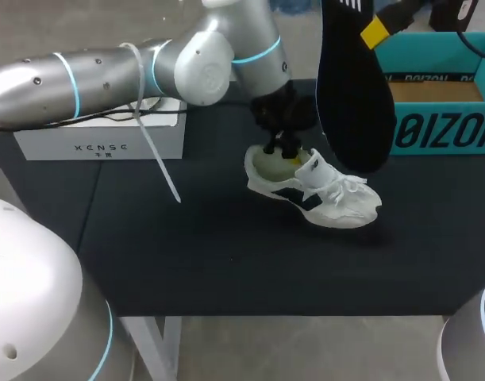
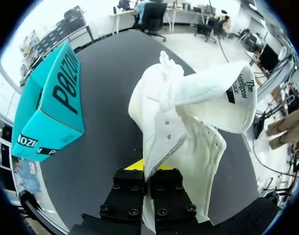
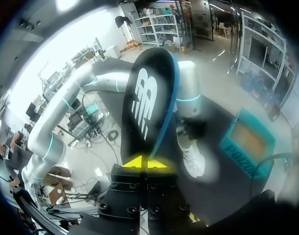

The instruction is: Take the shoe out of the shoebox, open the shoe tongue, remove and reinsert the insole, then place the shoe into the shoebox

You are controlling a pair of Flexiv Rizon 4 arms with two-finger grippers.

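Shoe [image 1: 325, 190] lies outside shoebox [image 1: 452, 133], insole [image 1: 353, 103] aloft.

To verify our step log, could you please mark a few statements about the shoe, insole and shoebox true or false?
1. The right gripper holds the insole up, out of the shoe. True.
2. The shoe sits inside the shoebox. False: it stands on the table, outside the shoebox.
3. The left gripper is shut on the shoe. True.
4. The white box lies on the shoebox. False: it sits apart, across the table from it.
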